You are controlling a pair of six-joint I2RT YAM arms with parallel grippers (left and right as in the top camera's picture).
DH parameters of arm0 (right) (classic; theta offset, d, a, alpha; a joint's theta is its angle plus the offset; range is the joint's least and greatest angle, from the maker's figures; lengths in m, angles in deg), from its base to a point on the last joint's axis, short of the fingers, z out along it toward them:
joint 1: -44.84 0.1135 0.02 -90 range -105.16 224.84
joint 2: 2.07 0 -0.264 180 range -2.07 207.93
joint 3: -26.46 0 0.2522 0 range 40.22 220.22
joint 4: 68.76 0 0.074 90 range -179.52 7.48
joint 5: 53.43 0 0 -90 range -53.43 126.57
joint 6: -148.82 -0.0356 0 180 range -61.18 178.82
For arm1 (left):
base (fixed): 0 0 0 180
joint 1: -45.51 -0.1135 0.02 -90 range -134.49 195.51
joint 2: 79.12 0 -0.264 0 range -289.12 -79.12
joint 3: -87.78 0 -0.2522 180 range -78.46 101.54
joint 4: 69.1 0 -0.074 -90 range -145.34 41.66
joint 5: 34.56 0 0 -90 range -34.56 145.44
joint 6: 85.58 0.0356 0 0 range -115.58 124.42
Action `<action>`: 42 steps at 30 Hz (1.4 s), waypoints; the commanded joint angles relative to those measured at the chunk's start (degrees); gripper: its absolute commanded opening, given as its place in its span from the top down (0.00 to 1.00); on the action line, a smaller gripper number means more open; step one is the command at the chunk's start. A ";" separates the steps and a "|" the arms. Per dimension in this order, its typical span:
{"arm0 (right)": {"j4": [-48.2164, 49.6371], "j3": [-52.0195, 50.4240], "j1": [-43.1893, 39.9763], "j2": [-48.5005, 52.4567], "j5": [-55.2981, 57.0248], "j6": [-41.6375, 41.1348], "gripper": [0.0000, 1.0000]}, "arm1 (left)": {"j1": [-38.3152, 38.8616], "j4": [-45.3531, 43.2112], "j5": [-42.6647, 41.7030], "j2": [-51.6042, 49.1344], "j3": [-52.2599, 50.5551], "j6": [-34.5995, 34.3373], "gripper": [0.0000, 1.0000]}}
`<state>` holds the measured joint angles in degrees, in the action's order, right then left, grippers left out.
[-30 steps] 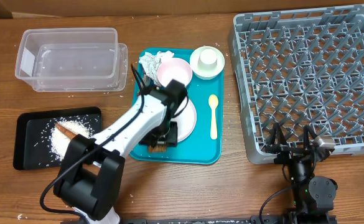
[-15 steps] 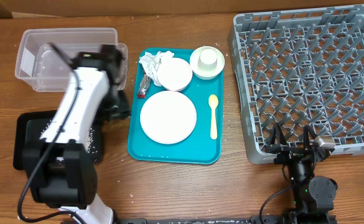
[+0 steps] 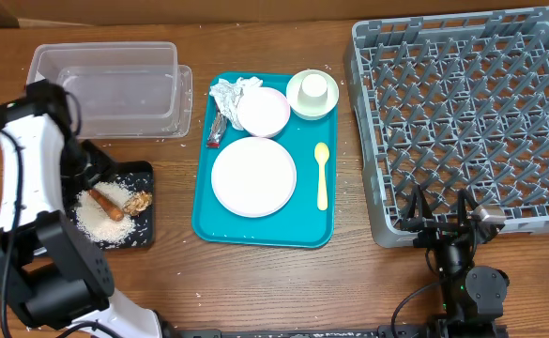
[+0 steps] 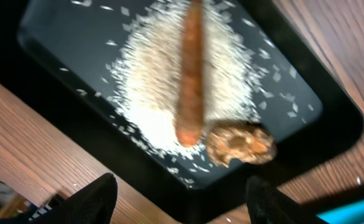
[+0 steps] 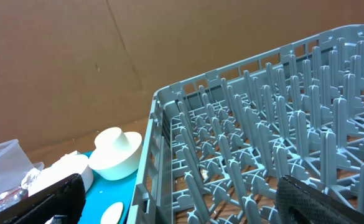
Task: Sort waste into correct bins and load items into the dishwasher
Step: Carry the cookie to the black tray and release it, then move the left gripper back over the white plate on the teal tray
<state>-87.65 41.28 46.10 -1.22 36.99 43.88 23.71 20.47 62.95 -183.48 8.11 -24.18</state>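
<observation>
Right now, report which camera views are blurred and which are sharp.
Left wrist view: blurred, the carrot-like stick and rice grains on the black tray streaked; overhead view: sharp and evenly lit across the teal tray; right wrist view: dish rack crisp, no glare.

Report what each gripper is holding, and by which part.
Nothing is held. The left gripper hangs open above the black tray, where the carrot-like stick and brown chunk lie; the right gripper stands open at the dish rack's edge.
</observation>
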 commanded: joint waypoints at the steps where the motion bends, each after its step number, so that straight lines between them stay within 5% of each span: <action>1: 0.37 -0.61 0.39 -0.68 0.09 0.33 0.00 | -2.54 -0.07 -1.84 0.13 0.81 0.87 0.29; 13: 0.37 -0.61 0.39 -0.68 0.09 0.33 0.00 | 3.10 -1.16 -15.21 3.91 0.94 10.29 0.25; 28: 0.37 -0.61 0.39 -0.68 0.09 0.33 0.00 | 39.50 -11.39 -9.46 4.76 0.85 11.85 0.29; 32: 0.37 -0.61 0.39 -0.68 0.09 0.33 0.00 | 46.38 -14.14 -8.44 3.61 0.85 11.89 0.00; 42: 0.35 -0.61 0.39 -0.68 0.09 0.35 0.00 | 51.80 -17.66 -8.13 -1.14 0.85 11.89 0.00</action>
<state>-87.67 41.28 46.12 -1.22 36.97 43.86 75.42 3.60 53.70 -182.52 8.15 -12.95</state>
